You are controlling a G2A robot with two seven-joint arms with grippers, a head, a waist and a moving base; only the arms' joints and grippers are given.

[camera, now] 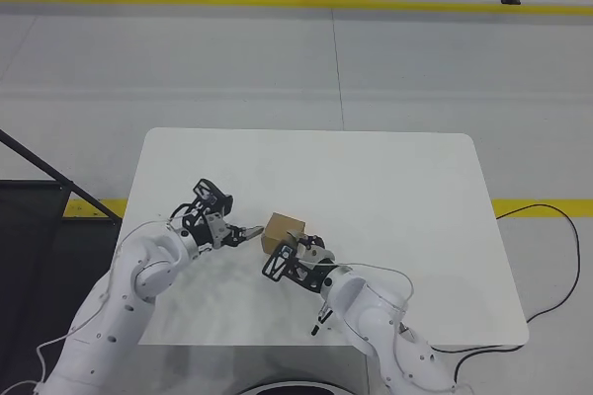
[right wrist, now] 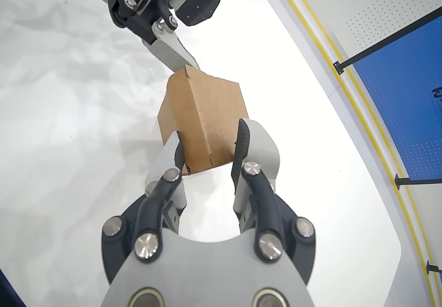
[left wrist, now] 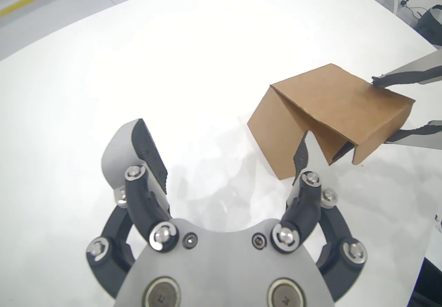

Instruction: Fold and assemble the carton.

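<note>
**Top view.**
- Tabletop [camera: 395,197]: white, with rounded corners.
- Carton [camera: 283,231]: brown cardboard, partly formed. It sits towards the near middle of the tabletop, between the two end effectors.
- Left end effector [camera: 239,235]: just beside the carton, fingers spread.
- Right end effector [camera: 292,252]: at the carton's opposite side.
- Cable [camera: 563,257]: black, looping on the floor beside the tabletop.

**Left wrist view.**
- Left end effector [left wrist: 222,129]: fingers set wide apart, nothing between them. One fingertip lies in front of the carton's open end; whether it touches cannot be told.
- Carton [left wrist: 331,105]: tilted, with its open end and a loose inner flap facing this end effector.
- Right end effector [left wrist: 380,111]: at the carton's far end, one finger on the upper face and one at the lower edge.

**Right wrist view.**
- Right end effector [right wrist: 209,130]: fingers closed against both sides of the carton's near end, pinching it.
- Carton [right wrist: 203,105]: a folded ridge runs along its upper side.
- Left end effector [right wrist: 198,32]: spread, its lower fingertip at the carton's far corner.
</note>
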